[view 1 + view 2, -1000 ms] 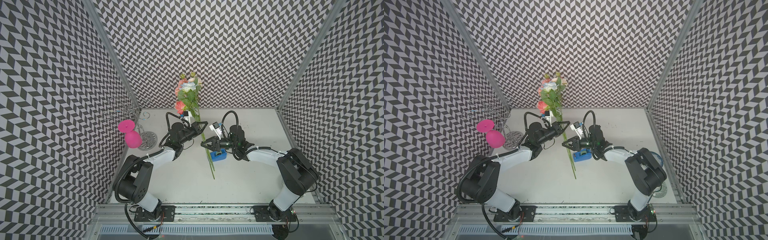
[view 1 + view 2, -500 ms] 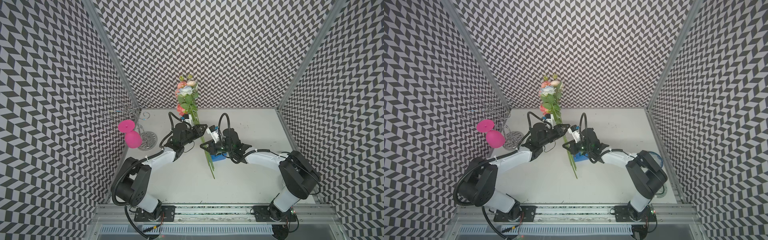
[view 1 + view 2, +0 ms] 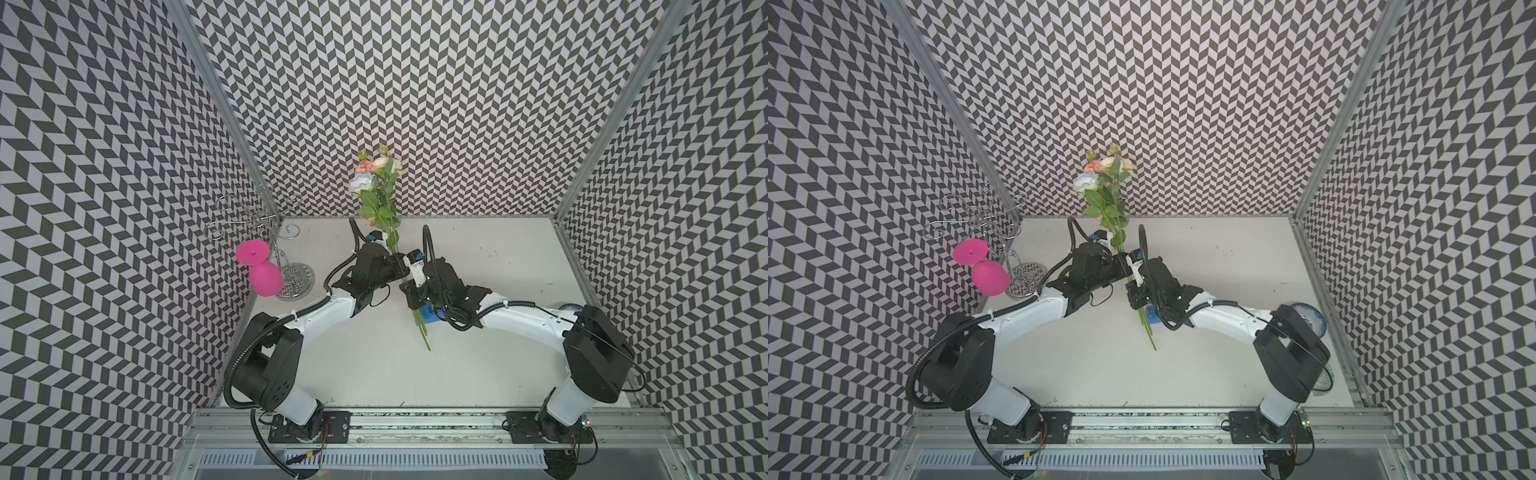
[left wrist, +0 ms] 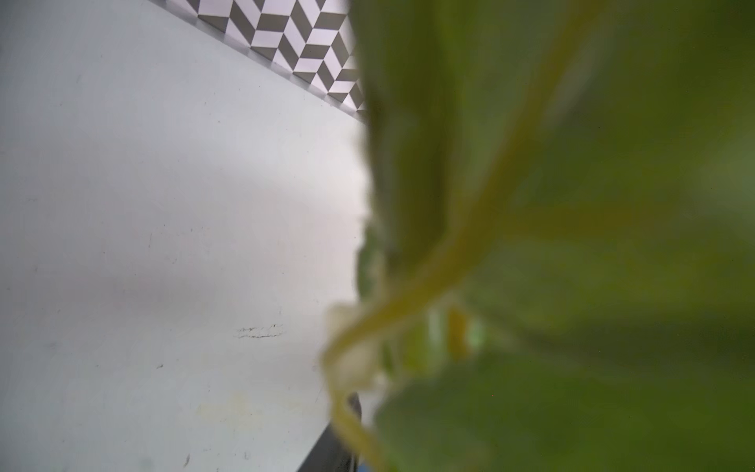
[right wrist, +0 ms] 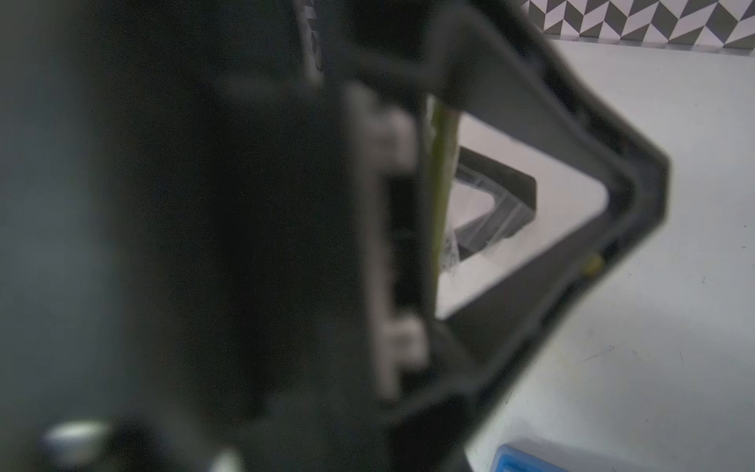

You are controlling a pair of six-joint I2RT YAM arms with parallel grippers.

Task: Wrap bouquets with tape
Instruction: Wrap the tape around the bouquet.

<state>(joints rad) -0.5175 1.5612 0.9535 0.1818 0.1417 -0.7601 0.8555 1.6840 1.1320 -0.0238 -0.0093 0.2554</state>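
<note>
The bouquet (image 3: 380, 195) (image 3: 1106, 191) stands tilted above the table, its pink, peach and white blooms toward the back wall and its stem ends pointing at the front. My right gripper (image 3: 409, 291) (image 3: 1133, 291) is shut on the stems low down. My left gripper (image 3: 400, 265) (image 3: 1124, 264) sits just above it around the same stems, with its fingers (image 5: 637, 184) apart. A stem (image 5: 441, 163) with a scrap of clear tape crosses the right wrist view. Blurred leaves (image 4: 572, 245) fill the right half of the left wrist view. The blue tape dispenser (image 3: 428, 314) (image 3: 1152, 316) (image 5: 527, 459) lies under my right wrist.
A pink goblet (image 3: 264, 276) hangs upside down on a wire rack (image 3: 257, 220) at the back left. A patterned bowl (image 3: 1306, 318) sits at the right edge behind my right arm. Chevron walls close in the back and both sides.
My right gripper has moved in against the stems and shut on them. My left gripper has opened. The two grippers now sit close together.
</note>
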